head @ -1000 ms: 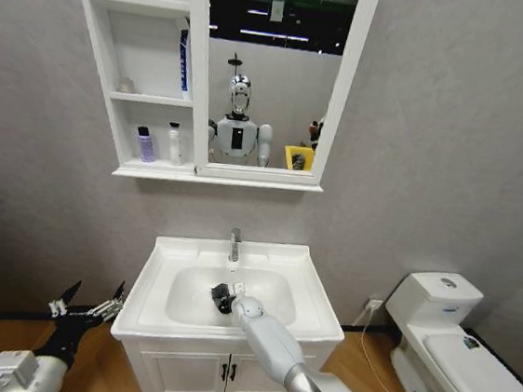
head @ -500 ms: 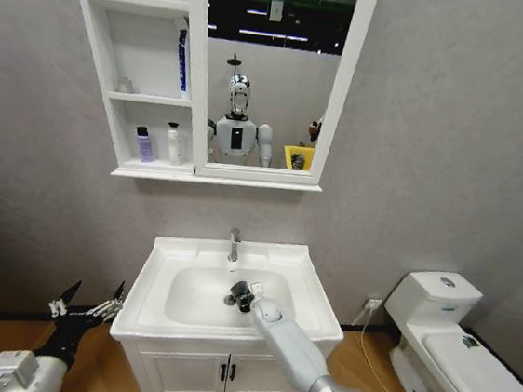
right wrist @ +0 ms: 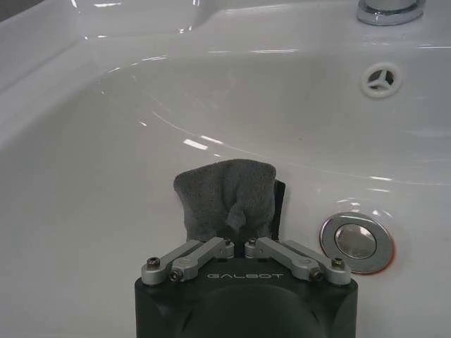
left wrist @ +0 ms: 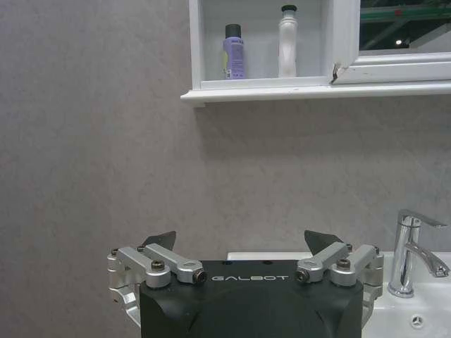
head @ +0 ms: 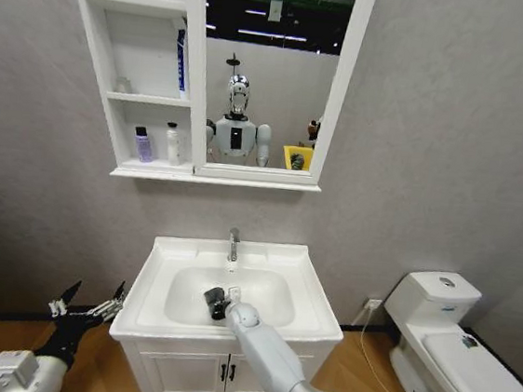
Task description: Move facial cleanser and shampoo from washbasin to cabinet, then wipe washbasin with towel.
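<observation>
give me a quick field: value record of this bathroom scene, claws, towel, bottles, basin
right claw: shut on the towel, down in the washbasin bowl
towel contact: pressed on the bowl beside the drain
left claw: open, low beside the washbasin's left side
purple bottle: upright in the cabinet bottom compartment
white bottle: upright next to it
washbasin rim: no bottles on it
tap: at the back rim

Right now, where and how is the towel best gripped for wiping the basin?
By its bunched upper edge, from above, as the right gripper holds it: the towel hangs loose below the fingers, its free end against the washbasin bowl.
</observation>
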`<state>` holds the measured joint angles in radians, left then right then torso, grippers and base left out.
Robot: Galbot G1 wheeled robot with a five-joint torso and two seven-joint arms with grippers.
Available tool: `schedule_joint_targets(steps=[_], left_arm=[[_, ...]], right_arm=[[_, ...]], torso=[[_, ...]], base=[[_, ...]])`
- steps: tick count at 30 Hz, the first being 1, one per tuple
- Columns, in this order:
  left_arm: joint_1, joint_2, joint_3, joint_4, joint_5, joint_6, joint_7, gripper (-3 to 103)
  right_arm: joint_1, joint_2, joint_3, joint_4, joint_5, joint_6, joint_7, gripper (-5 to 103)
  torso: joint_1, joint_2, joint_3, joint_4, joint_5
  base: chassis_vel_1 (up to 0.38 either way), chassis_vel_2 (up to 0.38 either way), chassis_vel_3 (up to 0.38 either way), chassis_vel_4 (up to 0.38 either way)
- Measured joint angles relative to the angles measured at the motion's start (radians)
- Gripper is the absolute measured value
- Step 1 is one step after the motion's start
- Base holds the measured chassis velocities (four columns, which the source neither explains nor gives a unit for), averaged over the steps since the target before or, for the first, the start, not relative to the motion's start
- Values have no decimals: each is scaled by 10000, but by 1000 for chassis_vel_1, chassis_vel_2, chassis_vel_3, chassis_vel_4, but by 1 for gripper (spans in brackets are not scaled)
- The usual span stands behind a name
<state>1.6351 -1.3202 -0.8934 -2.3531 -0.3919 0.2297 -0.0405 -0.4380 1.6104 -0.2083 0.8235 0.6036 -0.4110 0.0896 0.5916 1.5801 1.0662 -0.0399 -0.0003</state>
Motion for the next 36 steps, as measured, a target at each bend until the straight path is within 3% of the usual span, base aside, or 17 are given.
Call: schedule_joint_targets(steps=[4,10,11,13,14,15,17,21,26,28,32,36], left_arm=[[0,0,0,0,0,0,0,100],[0,0,0,0,0,0,0,100],[0,-1,0,0,0,0,0,100],[1,0,0,0,0,0,0,100],[1,0,0,0,1,0,-1,100],[1,0,0,0,1,0,-1,100],[0,0,0,0,0,0,0,100],[0,0,0,0,1,0,1,100],[0,-1,0,0,0,0,1,100],[0,0,0,0,0,0,0,100],[0,-1,0,0,0,0,1,100],[0,0,0,0,0,0,0,100]], right_arm=[[107,3,-117,91,288,17,64,2],[148,-33,229,2,-313,-280,503,2],[124,-304,316,191,-446,-544,639,2],[120,-694,382,338,-560,-655,687,2],[125,-1186,470,508,-674,-738,737,2],[125,-1186,470,508,-674,-738,737,2],[143,-1893,593,880,-713,-819,816,2],[66,-2292,655,1271,-696,-802,818,2],[-464,-3028,1237,2972,-870,-307,631,2],[-959,-3626,1769,4323,-1442,262,391,2],[-1169,-4068,2178,4873,-1658,555,300,2],[-1176,-4331,2516,4243,-1621,1308,125,2]], torso=[[0,0,0,2,2],[0,-1,1,3,4],[0,-1,1,19,10],[0,0,0,11,7],[0,0,0,-7,1],[0,0,0,-7,1],[0,0,0,-8,6],[0,0,1,-1,6],[0,-1,1,8,8],[0,0,0,3,7],[-1,1,-1,-2,5],[-1,1,1,1,6]], base=[[0,0,0,0],[0,0,0,0],[0,0,0,0],[0,0,0,0],[0,0,0,0],[0,0,0,0],[0,0,0,0],[0,0,0,0],[0,0,0,0],[0,0,0,0],[0,0,0,0],[0,0,0,0]])
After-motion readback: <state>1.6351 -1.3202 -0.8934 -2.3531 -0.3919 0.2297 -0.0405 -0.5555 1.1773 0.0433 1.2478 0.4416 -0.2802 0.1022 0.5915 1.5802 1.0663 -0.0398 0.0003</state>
